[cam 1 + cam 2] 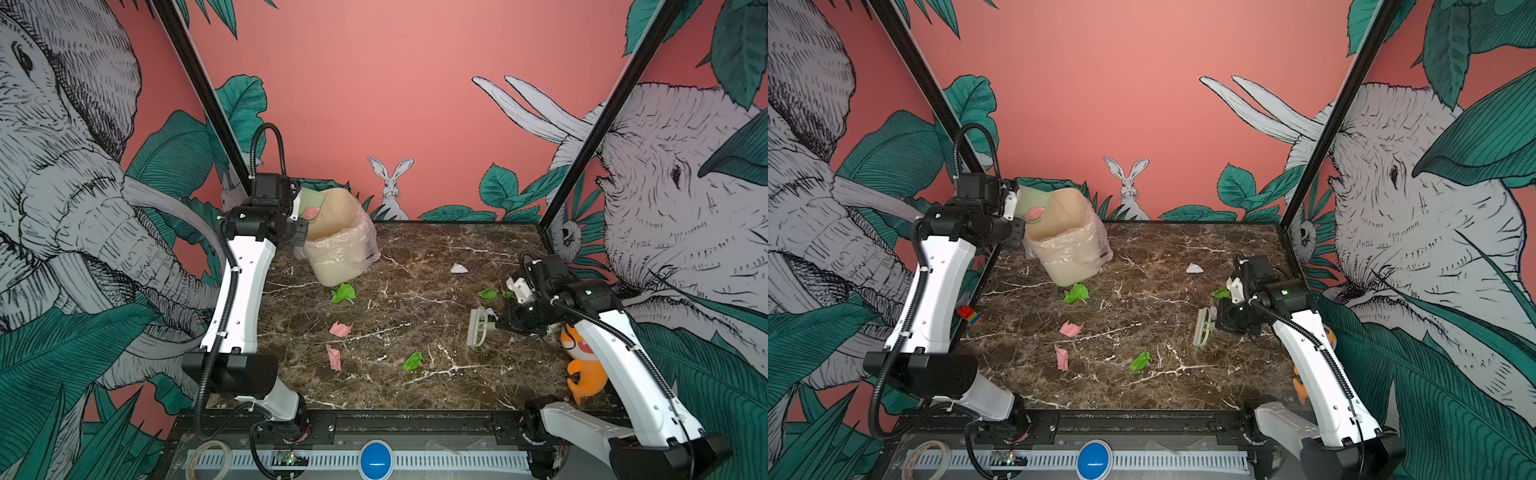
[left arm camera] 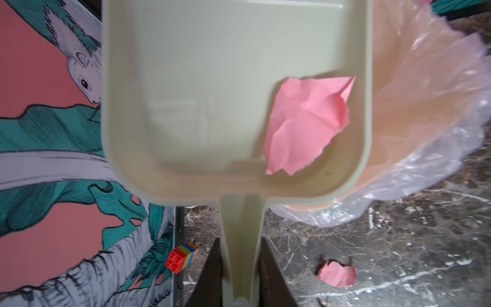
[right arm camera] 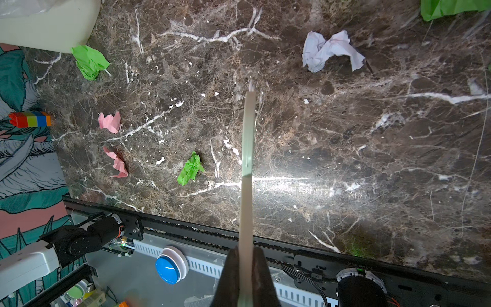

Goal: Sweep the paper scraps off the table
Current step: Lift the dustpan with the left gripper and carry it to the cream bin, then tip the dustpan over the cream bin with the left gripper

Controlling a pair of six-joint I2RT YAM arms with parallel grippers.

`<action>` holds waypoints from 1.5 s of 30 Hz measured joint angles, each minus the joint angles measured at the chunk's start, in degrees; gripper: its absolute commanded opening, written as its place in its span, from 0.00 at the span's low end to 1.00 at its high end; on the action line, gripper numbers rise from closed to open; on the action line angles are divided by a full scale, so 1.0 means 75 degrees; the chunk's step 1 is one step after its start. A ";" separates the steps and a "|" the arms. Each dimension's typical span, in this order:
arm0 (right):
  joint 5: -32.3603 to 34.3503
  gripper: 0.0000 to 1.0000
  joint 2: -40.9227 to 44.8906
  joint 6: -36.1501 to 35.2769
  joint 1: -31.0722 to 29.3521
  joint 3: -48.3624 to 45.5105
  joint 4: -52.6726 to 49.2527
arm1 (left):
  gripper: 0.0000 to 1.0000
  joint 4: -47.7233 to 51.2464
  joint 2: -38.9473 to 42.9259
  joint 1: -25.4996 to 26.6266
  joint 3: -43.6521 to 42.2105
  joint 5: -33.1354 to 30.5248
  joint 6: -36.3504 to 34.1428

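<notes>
Several paper scraps (image 1: pixel 343 293) on table (image 1: pixel 415 395), left gripper (image 2: pixel 240 255) grasping dustpan (image 2: pixel 199 93) over bin (image 1: pixel 334 268) rim, right gripper (image 3: pixel 245 253) grasping brush (image 1: pixel 478 328)

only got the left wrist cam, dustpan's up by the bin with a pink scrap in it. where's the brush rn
Observer: The right tool grips the brush by its handle, at the right side of the table.
Operator: any scraps near it
Observer: A green scrap lies on the table just behind the brush.
Operator: anything further back
Observer: A white scrap lies farther back, to the right of the bin.
</notes>
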State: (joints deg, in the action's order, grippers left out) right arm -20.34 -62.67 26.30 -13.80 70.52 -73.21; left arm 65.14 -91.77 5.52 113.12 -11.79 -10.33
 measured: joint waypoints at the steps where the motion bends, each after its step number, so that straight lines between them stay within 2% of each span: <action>1: -0.0003 0.00 -0.0003 -0.0009 0.0000 0.0000 -0.0006 | 0.09 0.0035 -0.0157 0.0003 0.0125 -0.0143 -0.0172; 8: -0.0015 0.00 -0.0213 -0.0114 0.0000 0.0122 -0.0070 | 0.09 0.0221 -0.0565 0.0216 0.0417 -0.1180 -0.1137; 15: -0.0038 0.00 -0.0347 -0.0207 0.0000 0.0207 -0.0085 | 0.09 0.0076 -0.0801 0.1142 0.0405 -0.2626 -0.2180; 20: -0.0064 0.00 -0.0350 -0.0256 0.0000 0.0204 -0.0079 | 0.09 -0.0568 -0.0854 0.1475 -0.0184 -0.3608 -0.2996; 26: -0.0184 0.00 -0.0350 -0.0315 0.0000 0.0131 -0.0044 | 0.10 -0.1897 -0.0848 0.1865 -0.1105 -0.4852 -0.4520; 37: -0.0286 0.00 -0.0318 -0.0321 0.0000 -0.0085 0.0044 | 0.11 -0.4071 -0.0458 0.2270 -0.2052 -0.5817 -0.7009; 45: -0.0382 0.00 -0.0277 -0.0321 0.0000 -0.0111 0.0134 | 0.11 -0.4969 -0.0050 0.2314 -0.2769 -0.5960 -0.8137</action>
State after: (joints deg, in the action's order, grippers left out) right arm -23.20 -64.75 23.90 -13.80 69.69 -72.20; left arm 27.88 -92.14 22.87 92.36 -56.49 -71.35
